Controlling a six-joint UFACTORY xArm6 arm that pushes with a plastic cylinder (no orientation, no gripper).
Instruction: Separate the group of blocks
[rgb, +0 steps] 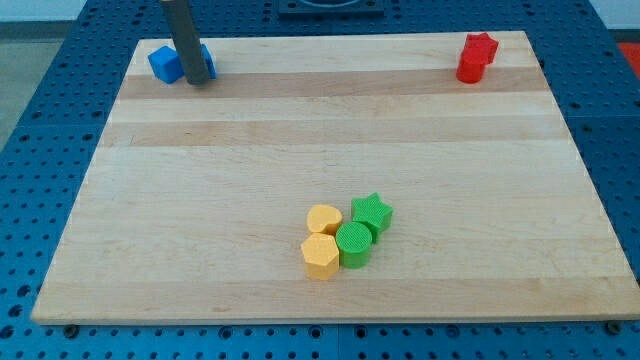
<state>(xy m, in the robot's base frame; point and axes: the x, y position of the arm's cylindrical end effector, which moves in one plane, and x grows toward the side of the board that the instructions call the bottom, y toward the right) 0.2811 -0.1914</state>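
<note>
Blocks for this job sit bunched near the view's bottom, a little right of centre on the counter (200, 200): a yellow heart (324, 219), a yellow hexagon (320, 256), a green cylinder (353, 244) and a green star (372, 212). All four are touching or just beside one another, yellows on the view's left of the cluster, greens on its right. So by my reading nothing is split up yet; the whole separation is left to do.

Well apart from them, a red star (477, 55) stands beside a red cylinder at the view's top right. And up at the view's top left are two blue blocks side by side, the right one's shape hard to make out because my rod stands in front of part of it.

Now, jaws: I have none. I end in a plain dark rod, so there is nothing to stand apart or together, and nothing held. My tip (197, 83) rests on the counter right against the left blue block, at its right side in the view, and looks to be touching it. That puts my tip far from the cluster, nearly the full depth of the counter away.

My guess for what is needed: come down toward the group and drive between the yellows and greens.
</note>
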